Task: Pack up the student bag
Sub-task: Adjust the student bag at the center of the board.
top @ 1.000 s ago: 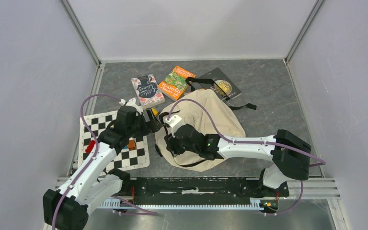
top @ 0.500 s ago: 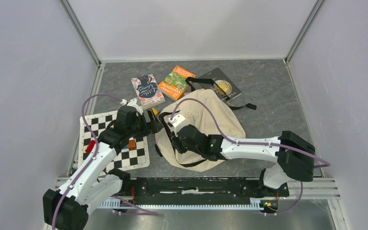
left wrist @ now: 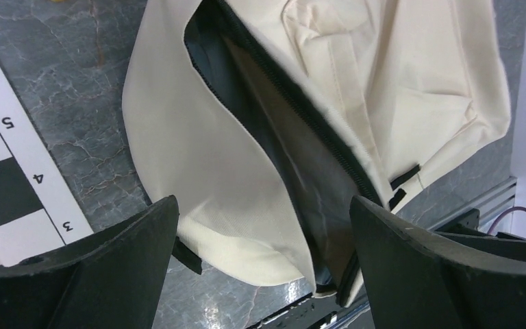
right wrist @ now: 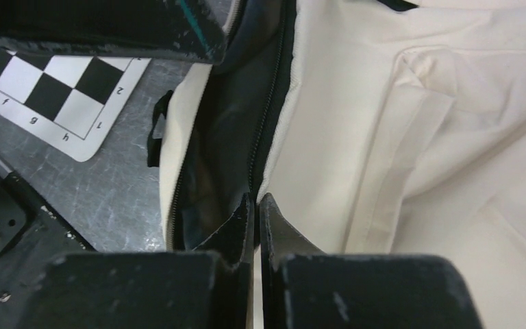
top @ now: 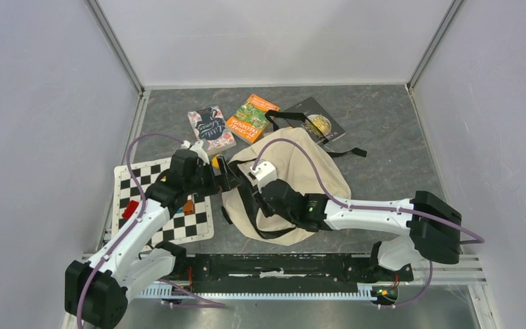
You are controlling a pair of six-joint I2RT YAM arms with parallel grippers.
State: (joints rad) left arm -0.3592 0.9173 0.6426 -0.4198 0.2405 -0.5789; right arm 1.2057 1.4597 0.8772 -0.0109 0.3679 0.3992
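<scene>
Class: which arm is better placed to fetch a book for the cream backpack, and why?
Left. The left gripper is open, empty and close to the floral-covered paperback book. The right gripper is shut on the zip edge of the cream fabric backpack, holding it open.

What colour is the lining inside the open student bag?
Dark grey lining, inside the cream student bag; clearest in the left wrist view.
</scene>
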